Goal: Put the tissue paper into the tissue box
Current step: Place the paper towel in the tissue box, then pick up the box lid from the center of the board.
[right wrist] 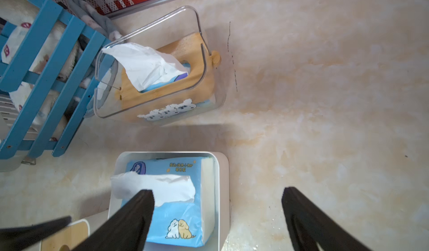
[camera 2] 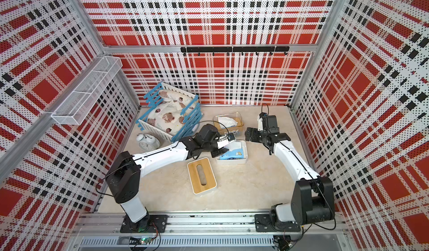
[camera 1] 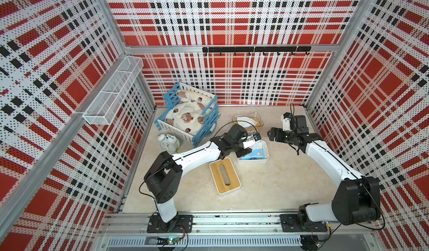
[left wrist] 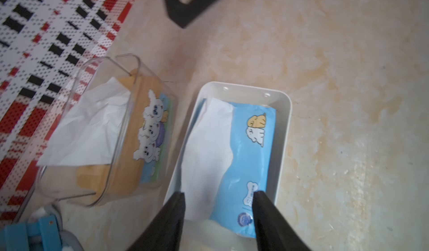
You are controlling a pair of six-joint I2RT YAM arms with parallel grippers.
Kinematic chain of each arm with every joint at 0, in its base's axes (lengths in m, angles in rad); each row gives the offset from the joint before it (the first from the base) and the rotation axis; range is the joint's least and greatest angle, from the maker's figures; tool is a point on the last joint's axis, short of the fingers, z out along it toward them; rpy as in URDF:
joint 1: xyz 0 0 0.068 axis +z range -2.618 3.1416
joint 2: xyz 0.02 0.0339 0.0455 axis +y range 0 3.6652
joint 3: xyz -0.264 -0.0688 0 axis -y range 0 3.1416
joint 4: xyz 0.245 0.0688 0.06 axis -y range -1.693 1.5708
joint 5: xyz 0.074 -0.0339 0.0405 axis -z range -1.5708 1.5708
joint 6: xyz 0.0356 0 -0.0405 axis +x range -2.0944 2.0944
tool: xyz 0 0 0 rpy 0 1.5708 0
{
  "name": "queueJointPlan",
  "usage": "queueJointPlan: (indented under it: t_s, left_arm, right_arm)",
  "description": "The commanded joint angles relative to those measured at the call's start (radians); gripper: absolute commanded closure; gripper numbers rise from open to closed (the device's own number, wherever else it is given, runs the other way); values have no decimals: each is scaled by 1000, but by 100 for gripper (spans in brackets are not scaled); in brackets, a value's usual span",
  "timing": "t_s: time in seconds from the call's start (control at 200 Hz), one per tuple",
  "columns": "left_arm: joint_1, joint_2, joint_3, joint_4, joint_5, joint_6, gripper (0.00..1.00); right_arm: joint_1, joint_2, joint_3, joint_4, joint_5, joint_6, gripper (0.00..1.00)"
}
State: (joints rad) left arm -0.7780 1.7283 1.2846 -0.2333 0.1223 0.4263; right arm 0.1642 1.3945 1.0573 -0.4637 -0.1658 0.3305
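Arms are leaning in from both sides of the table (camera 1: 285, 182), and everything is turning on what is lying under the left one. Starting at the left, the left gripper (camera 1: 249, 145) is hanging over the near end of the white box (camera 1: 253, 162), its jaws standing apart. From its wrist camera the two black fingers (left wrist: 176, 215) are hovering clear above the tissue pack (left wrist: 250, 150), which is sitting flat inside the box with a white sheet (left wrist: 209, 145) spilling from its top. The pack's long side is running straight away from the jaws, in line with the box. The picture is soft there, but neither fingertip is brushing the wrapper, and the jaws are not looking clamped on it.

Just in front of the box, the wooden lid (camera 1: 217, 173) is lying loose on the table, closer to the left arm than to the right. Further right, the right gripper (camera 1: 272, 134) is hovering beside the box's far corner, jaws gaping wide, holding nothing, clear of the pack.

To my eye the pack is already home, so the left gripper is needing only a straight lift away, and the lid is waiting within its easier reach.
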Motion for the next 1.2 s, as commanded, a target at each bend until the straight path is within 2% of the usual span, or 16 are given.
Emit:
queueJointPlan:
  t_s: [0.0, 0.165, 0.24, 0.371, 0.471, 0.576, 0.742, 0.882, 1.192]
  left_arm:
    - [75, -89, -38, 75, -34, -276, 47]
    - [211, -168, -106, 94, -14, -518, 45]
    - [258, -202, -145, 131, 0, -575, 45]
    - [331, -248, -203, 198, -62, -649, 43]
    - [364, -287, -257, 265, -90, -685, 40]
    - [368, -321, -322, 354, -112, -716, 32]
    - [391, -332, -341, 377, -149, -741, 26]
    - [413, -362, -364, 400, -167, -757, 21]
    - [424, -404, -415, 430, -208, -775, 19]
  right_arm:
    - [36, 1, 17, -45, -13, -19, 7]
    - [136, 0, 33, -82, -14, -52, 8]
    - [186, -7, 38, -100, -8, -57, 8]
    - [274, -7, 57, -126, -25, -56, 10]
    - [360, 12, 62, -133, 2, -35, 11]
    - [462, 51, 55, -111, 32, -1, 12]
    - [599, 134, 68, -66, 43, 28, 14]
    - [648, 180, 82, -66, 33, 59, 16]
    - [725, 252, 94, -96, 61, 117, 17]
